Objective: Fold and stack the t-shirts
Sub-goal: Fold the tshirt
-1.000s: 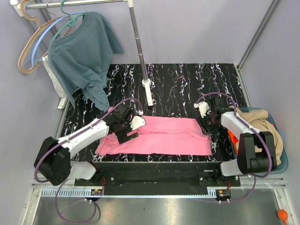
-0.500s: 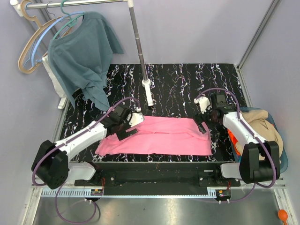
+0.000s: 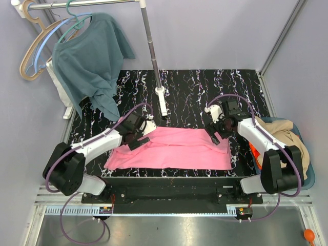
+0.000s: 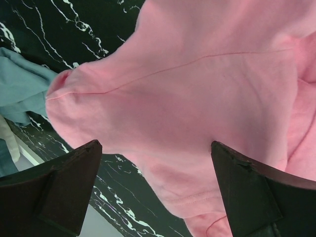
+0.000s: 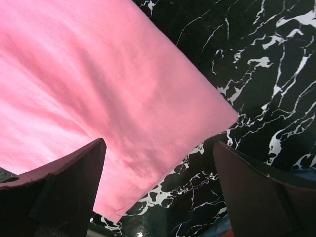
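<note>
Pink t-shirt (image 3: 171,149) lies flat along the table's (image 3: 195,92) near edge; left gripper (image 3: 137,139) and right gripper (image 3: 216,137) (both spread wide, empty) hover at its far corners. Pinching only one layer could drag the fold apart.

pink t-shirt (image 4: 197,98): runs off both wrist views' edges
orange t-shirt (image 3: 253,154): mostly hidden behind right arm (image 3: 256,136)
tan t-shirt (image 3: 294,141): partly covered

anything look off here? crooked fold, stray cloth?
Pink t-shirt: its left end slants and bunches at the corner, while the right end is square. Teal shirt hangs lopsided off its hanger, hem trailing onto the table's far-left corner. Nothing spilled or damaged.
</note>
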Robot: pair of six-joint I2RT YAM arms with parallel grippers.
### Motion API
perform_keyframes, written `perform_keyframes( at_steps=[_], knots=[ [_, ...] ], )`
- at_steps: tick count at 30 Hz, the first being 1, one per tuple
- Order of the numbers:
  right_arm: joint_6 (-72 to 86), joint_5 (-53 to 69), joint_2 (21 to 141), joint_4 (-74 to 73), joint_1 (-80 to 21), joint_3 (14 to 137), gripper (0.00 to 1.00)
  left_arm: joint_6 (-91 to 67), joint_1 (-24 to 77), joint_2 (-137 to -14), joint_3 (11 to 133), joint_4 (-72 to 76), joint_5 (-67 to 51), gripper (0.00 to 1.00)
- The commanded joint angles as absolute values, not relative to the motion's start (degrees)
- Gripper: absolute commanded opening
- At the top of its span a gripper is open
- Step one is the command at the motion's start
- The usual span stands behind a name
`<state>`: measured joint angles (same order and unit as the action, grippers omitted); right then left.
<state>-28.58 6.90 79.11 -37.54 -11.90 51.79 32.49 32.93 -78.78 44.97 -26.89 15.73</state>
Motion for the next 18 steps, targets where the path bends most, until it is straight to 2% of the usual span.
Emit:
perform_keyframes(
  at_steps=[1,18],
  knots=[
    [-27.6,5.3,80.7,-36.2,-12.9,53.5,1.0,32.5,32.3,-80.5,46.1,-23.2,18.1,0.99],
    [-30.2,1.7,86.7,-31.1,-13.6,49.7,1.0,34.5,31.4,-86.5,45.1,-20.5,18.5,0.99]
  ],
)
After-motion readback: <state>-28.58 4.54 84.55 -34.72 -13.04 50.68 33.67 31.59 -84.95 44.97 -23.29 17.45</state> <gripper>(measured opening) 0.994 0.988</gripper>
